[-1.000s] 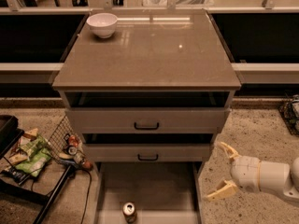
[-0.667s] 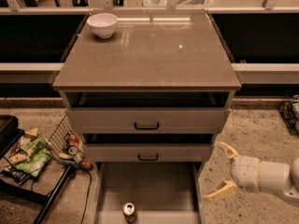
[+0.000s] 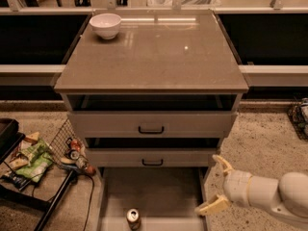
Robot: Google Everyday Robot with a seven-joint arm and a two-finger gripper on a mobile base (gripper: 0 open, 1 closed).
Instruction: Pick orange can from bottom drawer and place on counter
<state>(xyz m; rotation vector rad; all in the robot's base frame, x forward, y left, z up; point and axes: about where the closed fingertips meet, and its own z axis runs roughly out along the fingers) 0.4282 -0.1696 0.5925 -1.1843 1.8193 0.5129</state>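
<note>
The orange can (image 3: 133, 218) stands upright near the front middle of the pulled-out bottom drawer (image 3: 159, 191), its silver top showing. My gripper (image 3: 214, 185) is at the lower right, just outside the drawer's right wall, to the right of the can and apart from it. Its two pale fingers (image 3: 210, 207) are spread wide and hold nothing. The counter (image 3: 159, 57) is the glossy grey-brown slab on top of the cabinet, above the drawers.
A white bowl (image 3: 106, 25) sits on the counter's back left corner. Two drawers with grey fronts and black handles (image 3: 151, 129) are above the bottom drawer. A wire rack (image 3: 33, 162) with snack bags and small cans stands on the floor at the left.
</note>
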